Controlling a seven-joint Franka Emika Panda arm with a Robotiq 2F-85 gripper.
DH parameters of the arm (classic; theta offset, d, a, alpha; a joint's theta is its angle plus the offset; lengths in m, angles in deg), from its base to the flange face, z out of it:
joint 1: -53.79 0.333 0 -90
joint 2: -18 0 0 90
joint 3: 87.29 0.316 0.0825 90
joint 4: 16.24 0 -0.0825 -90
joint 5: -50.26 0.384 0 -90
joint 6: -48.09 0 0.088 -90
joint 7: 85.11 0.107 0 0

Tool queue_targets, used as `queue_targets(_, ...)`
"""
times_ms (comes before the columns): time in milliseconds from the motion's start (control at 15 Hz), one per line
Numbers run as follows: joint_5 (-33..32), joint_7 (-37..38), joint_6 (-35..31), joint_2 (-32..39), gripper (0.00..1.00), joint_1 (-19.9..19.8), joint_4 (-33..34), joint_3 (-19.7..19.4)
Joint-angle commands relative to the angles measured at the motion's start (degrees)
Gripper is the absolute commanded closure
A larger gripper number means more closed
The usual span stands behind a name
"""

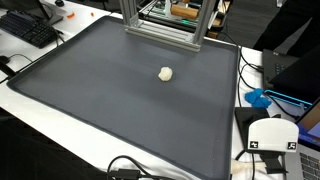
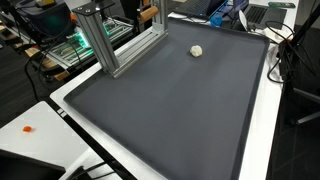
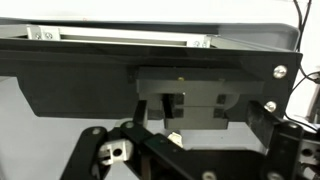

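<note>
Grey matting (image 1: 100, 100) covers most of the white worktop (image 1: 40, 135) in both exterior views. A small pale ball (image 1: 166, 73) lies on it, near an aluminium frame (image 1: 160, 28). Only the wrist view shows the jaws, which are spread apart and grip nothing.

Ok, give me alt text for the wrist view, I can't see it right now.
A black panel fills the wrist view at close range, with a pale metal rail along its top and a boxy black block at its middle. The open gripper reaches in from the bottom, holding nothing.
</note>
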Motion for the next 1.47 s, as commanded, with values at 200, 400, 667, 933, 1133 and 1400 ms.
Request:
queue_targets(200, -0.91, -0.74, -0.8, -0.67, 0.0, 0.53, -2.47, 0.44)
queue_targets(400, -0.92, -0.73, -1.04, -0.49, 0.0, 0.49, -2.8, 0.55)
queue_targets(667, -0.83, -0.67, -1.7, -0.42, 0.0, 0.52, -3.41, 0.59)
queue_targets(933, -0.65, -0.51, -2.61, -0.33, 0.08, 0.53, -3.98, 0.59)
queue_targets(1133, -0.68, -0.6, -3.04, -0.22, 0.35, 0.57, -4.12, 0.59)
queue_targets(1400, -0.91, -0.67, -3.2, -0.36, 0.65, 0.58, -3.67, 0.58)
